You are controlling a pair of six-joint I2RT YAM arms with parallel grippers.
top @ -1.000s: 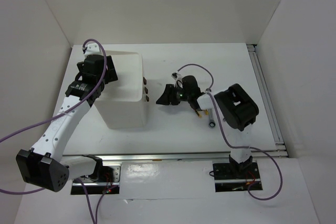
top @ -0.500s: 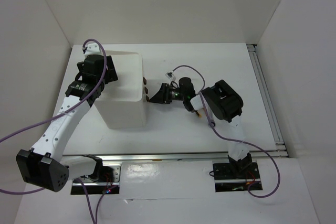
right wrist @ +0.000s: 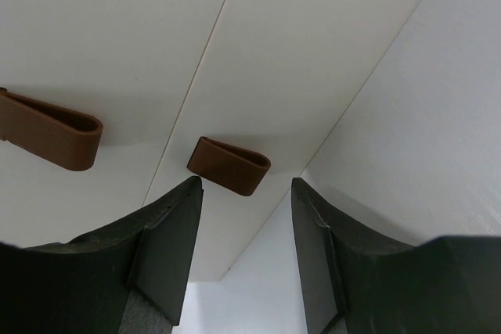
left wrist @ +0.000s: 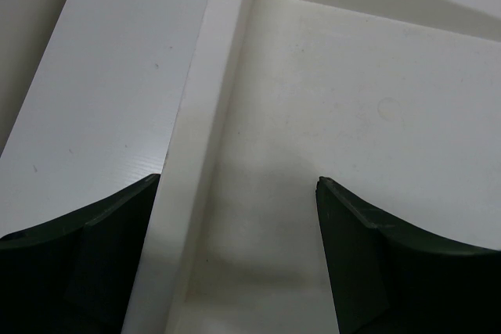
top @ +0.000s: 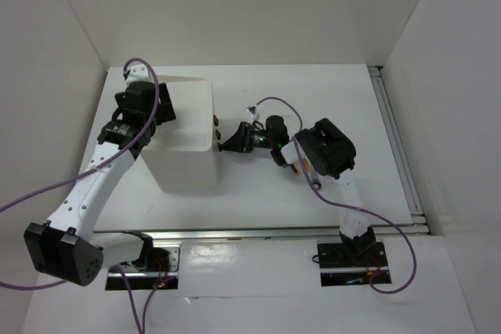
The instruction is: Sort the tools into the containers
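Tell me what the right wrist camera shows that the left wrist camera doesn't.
Only the right wrist view shows two brown drawer handles, one framed by the open right gripper. Only the left wrist view shows the bare floor of the top bin, below the open left gripper. Both show the same white box, each gripper holding nothing.

White box unit (top: 188,166), brown drawer handles (right wrist: 228,165)
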